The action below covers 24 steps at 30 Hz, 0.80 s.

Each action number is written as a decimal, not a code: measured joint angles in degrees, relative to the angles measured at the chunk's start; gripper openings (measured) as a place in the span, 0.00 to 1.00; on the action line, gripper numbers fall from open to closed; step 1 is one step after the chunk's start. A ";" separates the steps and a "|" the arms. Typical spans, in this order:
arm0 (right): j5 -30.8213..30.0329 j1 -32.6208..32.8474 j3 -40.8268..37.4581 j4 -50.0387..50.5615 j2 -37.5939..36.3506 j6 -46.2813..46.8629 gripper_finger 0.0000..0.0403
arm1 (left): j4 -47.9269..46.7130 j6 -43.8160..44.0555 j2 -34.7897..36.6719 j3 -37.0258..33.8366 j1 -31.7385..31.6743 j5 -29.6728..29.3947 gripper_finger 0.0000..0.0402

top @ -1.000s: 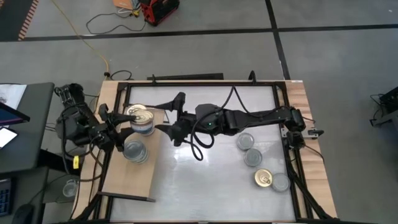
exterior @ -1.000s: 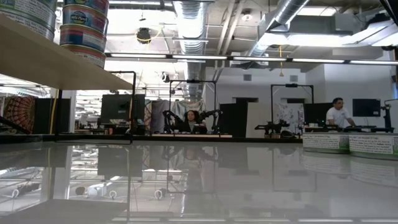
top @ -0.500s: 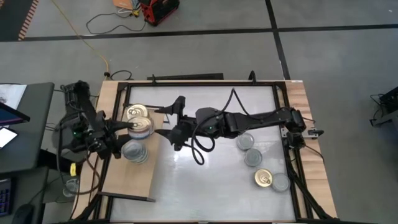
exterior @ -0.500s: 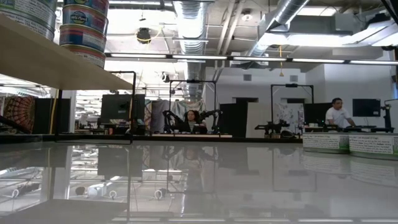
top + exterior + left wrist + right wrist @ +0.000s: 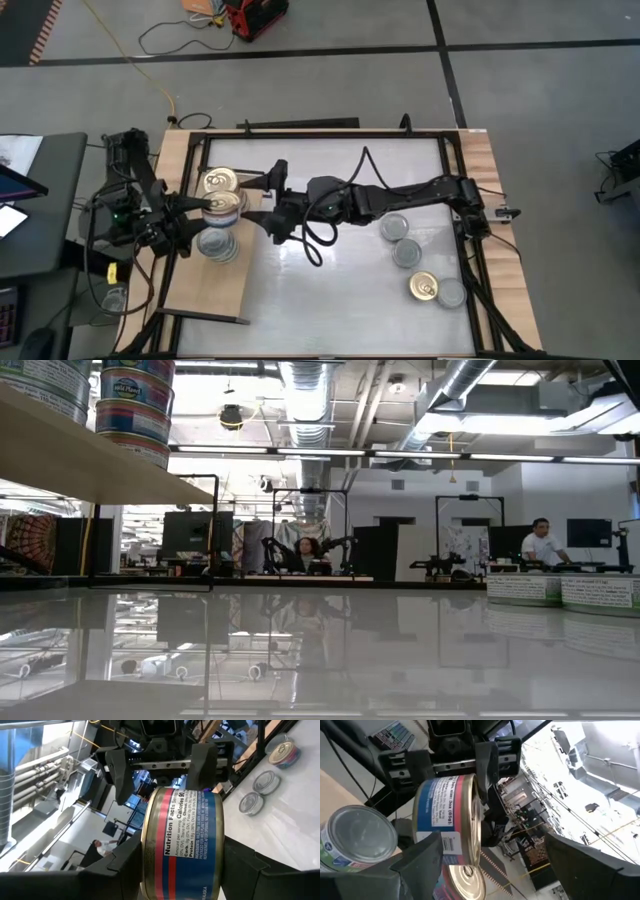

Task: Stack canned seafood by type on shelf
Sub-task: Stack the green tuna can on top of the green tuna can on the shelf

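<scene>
Jaws of my left gripper [image 5: 205, 206] clamp a gold-topped, blue-and-red labelled round tin [image 5: 222, 204]. My right gripper [image 5: 268, 196], jaws apart, sits at its three o'clock. Silver-grey topped tins [image 5: 217, 243] stand at its six o'clock on the light wooden shelf [image 5: 205, 290].

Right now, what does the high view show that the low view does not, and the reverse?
Only the high view shows both arms: the left gripper shut on a gold-topped tin over the light wooden shelf, the right gripper open beside it. Only the low view shows the shelf's underside and seated people behind. Both show stacked tins.
</scene>
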State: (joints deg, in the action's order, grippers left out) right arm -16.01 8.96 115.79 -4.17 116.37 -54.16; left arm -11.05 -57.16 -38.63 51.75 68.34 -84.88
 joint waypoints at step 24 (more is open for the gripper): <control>2.52 -2.22 0.04 -1.64 1.04 10.40 0.93 | -0.07 0.75 0.02 0.00 2.68 -0.60 0.50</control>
State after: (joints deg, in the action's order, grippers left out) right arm -13.49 6.74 115.83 -5.80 117.40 -43.76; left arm -11.11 -56.41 -38.61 51.75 71.02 -85.48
